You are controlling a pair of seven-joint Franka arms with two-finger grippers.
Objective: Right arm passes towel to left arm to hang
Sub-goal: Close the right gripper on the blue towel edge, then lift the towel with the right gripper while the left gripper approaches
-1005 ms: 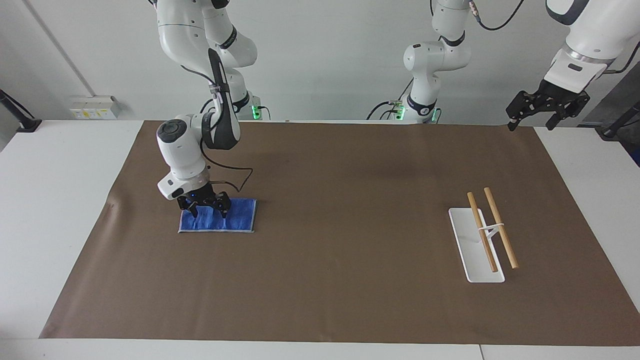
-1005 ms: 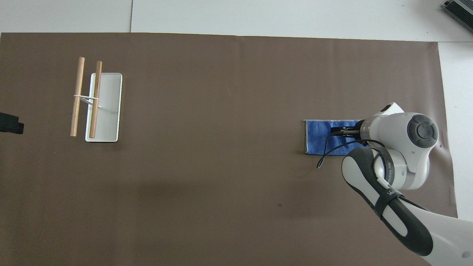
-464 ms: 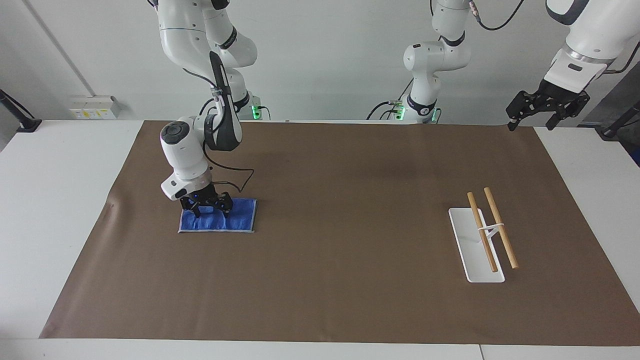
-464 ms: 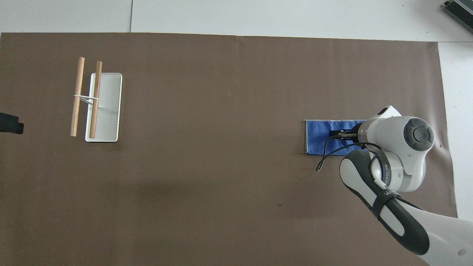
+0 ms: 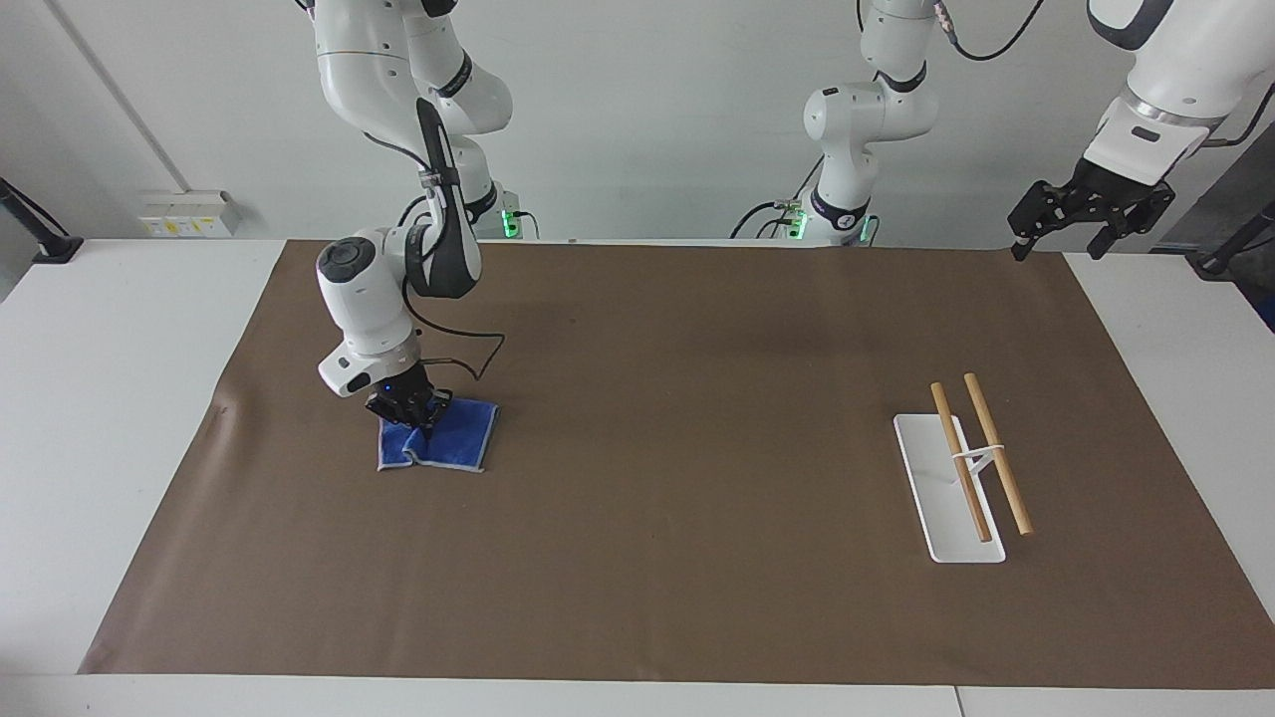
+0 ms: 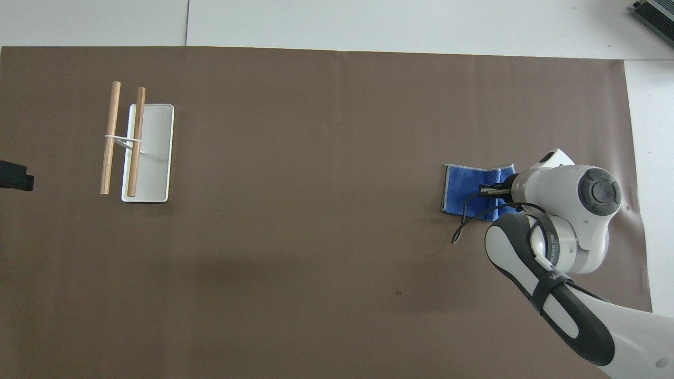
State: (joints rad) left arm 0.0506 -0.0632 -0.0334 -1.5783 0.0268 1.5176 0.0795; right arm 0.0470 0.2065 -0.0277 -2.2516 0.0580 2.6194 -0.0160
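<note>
In the facing view, the right gripper (image 5: 410,410) is pinched onto the bunched blue towel (image 5: 450,439) on the brown mat (image 5: 677,558) toward the right arm's end; the left gripper (image 5: 1086,214), fingers apart, waits over the mat's corner. In the overhead view, the white-based rack (image 6: 152,152) with two wooden rods (image 6: 110,138) stands toward the left arm's end, well apart from the towel (image 6: 466,189).

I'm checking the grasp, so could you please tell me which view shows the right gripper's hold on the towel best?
The facing view: the right gripper is shut on the bunched blue towel, seen from the side. In the overhead view the arm's wrist covers most of the gripper, leaving only part of the towel visible.
</note>
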